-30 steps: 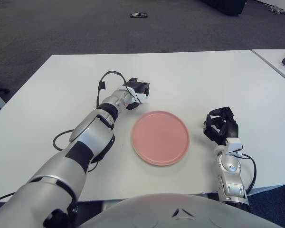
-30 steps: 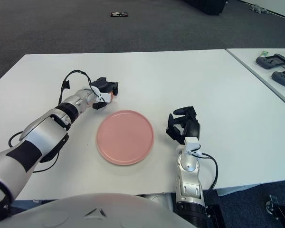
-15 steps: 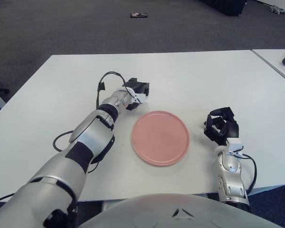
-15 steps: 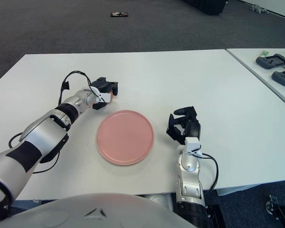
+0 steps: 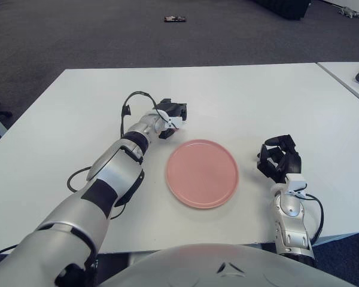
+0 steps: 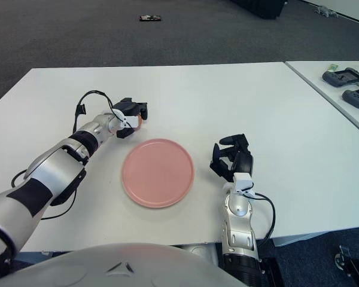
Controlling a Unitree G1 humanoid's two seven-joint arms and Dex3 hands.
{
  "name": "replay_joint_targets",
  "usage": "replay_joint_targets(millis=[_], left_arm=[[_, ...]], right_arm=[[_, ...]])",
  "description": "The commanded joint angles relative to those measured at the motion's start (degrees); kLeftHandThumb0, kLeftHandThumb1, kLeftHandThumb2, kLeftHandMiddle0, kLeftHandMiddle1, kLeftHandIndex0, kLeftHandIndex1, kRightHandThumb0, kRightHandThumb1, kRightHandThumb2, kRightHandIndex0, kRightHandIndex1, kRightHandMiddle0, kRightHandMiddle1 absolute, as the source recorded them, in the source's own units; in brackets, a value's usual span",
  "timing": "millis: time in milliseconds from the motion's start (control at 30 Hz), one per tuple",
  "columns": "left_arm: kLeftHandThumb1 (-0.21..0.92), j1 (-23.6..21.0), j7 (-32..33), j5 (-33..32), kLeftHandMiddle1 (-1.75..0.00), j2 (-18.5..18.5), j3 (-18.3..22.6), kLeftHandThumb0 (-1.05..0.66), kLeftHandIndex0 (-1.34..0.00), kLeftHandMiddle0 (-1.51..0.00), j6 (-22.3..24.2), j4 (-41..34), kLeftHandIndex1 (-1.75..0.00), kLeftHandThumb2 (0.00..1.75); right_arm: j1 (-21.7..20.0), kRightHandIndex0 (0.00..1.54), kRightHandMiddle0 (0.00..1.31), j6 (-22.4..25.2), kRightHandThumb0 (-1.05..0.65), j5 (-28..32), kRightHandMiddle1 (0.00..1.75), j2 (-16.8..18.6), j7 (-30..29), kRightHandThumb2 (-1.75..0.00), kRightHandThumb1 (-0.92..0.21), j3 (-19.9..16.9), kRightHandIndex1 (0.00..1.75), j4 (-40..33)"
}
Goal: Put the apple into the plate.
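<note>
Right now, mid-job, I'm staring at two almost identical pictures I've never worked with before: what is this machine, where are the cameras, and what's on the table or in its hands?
You are looking through a humanoid robot's head. The two pictures are the left and right eyes of one stereo camera, aimed forward and down, so they show the same scene from slightly shifted spots. The grey curve along the bottom edge is the robot's own body.

On the white table lies a pink plate, with nothing in it. The left hand is stretched out just beyond the plate's far left edge, its dark fingers closed around something small; a sliver of reddish-orange shows in the right eye view, probably the apple, though most of it is hidden. The right hand shows to the right of the plate, fingers curled, holding nothing.

On the neighbouring table at the far right lie some dark devices.
</note>
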Motion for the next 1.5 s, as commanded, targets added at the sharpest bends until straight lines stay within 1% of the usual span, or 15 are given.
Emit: replay_joint_targets(millis=[0, 167, 300, 433, 533, 633, 833, 933, 1067, 1200, 1333, 1467], left_arm=[[-0.11, 0.4, -1.8, -1.2, -1.59, 0.5, 1.4, 0.0, -0.7, -0.98, 0.1, 0.2, -1.75, 1.75], [-0.11, 0.2, -2.9, -3.3, -1.58, 0.5, 3.5, 0.0, -0.7, -0.99, -0.2, -0.1, -1.75, 1.75], [-0.11, 0.0, -3.6, -4.9, -1.58, 0.8, 5.2, 0.0, -0.7, -0.99, -1.1, -0.5, -1.75, 1.75], [-0.11, -0.3, -4.7, -6.2, -1.59, 1.2, 6.8, 0.0, -0.7, -0.98, -2.0, -0.8, -1.75, 1.75], [-0.11, -0.8, -6.3, -8.0, -1.6, 1.4, 8.5, 0.0, -0.7, -0.98, -2.8, -1.1, -1.75, 1.75], [-0.11, -1.6, -7.9, -9.8, -1.6, 1.8, 10.3, 0.0, -0.7, -0.98, -3.8, -1.9, -1.75, 1.75], [-0.1, -1.2, -11.2, -14.2, -1.61, 2.6, 14.3, 0.0, -0.7, -0.97, -7.4, -3.5, -1.75, 1.75], [-0.1, -1.1, -12.2, -15.2, -1.61, 2.8, 15.3, 0.0, -0.7, -0.97, -8.3, -3.8, -1.75, 1.75], [-0.1, -1.1, -14.4, -17.5, -1.62, 3.2, 17.3, 0.0, -0.7, -0.97, -10.3, -4.8, -1.75, 1.75], [-0.1, -1.0, -16.0, -18.9, -1.62, 3.4, 18.4, 0.0, -0.7, -0.97, -11.4, -5.9, -1.75, 1.75], [-0.1, -0.2, -18.5, -21.3, -1.61, 3.3, 20.0, 0.0, -0.7, -0.97, -12.8, -8.5, -1.75, 1.75], [-0.11, 1.3, -20.5, -23.2, -1.6, 3.3, 20.8, 0.0, -0.7, -0.97, -14.1, -12.6, -1.75, 1.75]], right_arm=[[-0.5, 0.57, 0.39, -0.4, -0.4, 0.0, 1.75, 0.1, -0.2, -0.97, -0.6, -0.1, 1.58, 0.0], [-0.8, 0.55, 0.38, -1.0, -0.39, 0.4, 1.75, 0.1, 0.0, -0.94, -0.62, 0.0, 1.57, 0.6], [-0.8, 0.56, 0.38, 0.4, -0.39, 0.3, 1.75, 0.2, -0.2, -0.94, -0.62, 0.0, 1.57, 0.1], [-0.8, 0.56, 0.37, 0.8, -0.39, 0.0, 1.75, 0.2, -0.2, -0.94, -0.63, 0.0, 1.58, -0.2], [-0.9, 0.56, 0.37, -0.6, -0.39, -0.3, 1.75, 0.1, -0.4, -0.92, -0.64, 0.1, 1.57, 0.4], [-1.3, 0.56, 0.37, -1.5, -0.39, -0.4, 1.75, -0.2, -0.2, -0.92, -0.64, 0.2, 1.57, 1.1], [-1.6, 0.59, 0.38, 0.2, -0.4, -1.0, 1.75, -0.2, -0.5, -0.95, -0.61, 0.1, 1.6, 1.1], [-1.6, 0.58, 0.39, 0.0, -0.4, -1.2, 1.75, -0.2, -0.7, -0.96, -0.61, 0.2, 1.6, 1.2], [-1.6, 0.57, 0.38, -1.5, -0.4, -1.4, 1.75, -0.2, -0.9, -0.95, -0.61, 0.4, 1.6, 1.7], [-1.7, 0.57, 0.38, -1.5, -0.4, -1.4, 1.75, -0.3, -0.9, -0.95, -0.61, 0.5, 1.61, 1.6], [-1.5, 0.57, 0.39, -0.2, -0.4, -1.1, 1.75, -0.7, -0.2, -0.96, -0.61, 0.6, 1.63, 1.3], [-1.5, 0.55, 0.38, -0.2, -0.4, -1.1, 1.75, -0.8, -0.2, -0.95, -0.62, 0.6, 1.63, 1.3]])
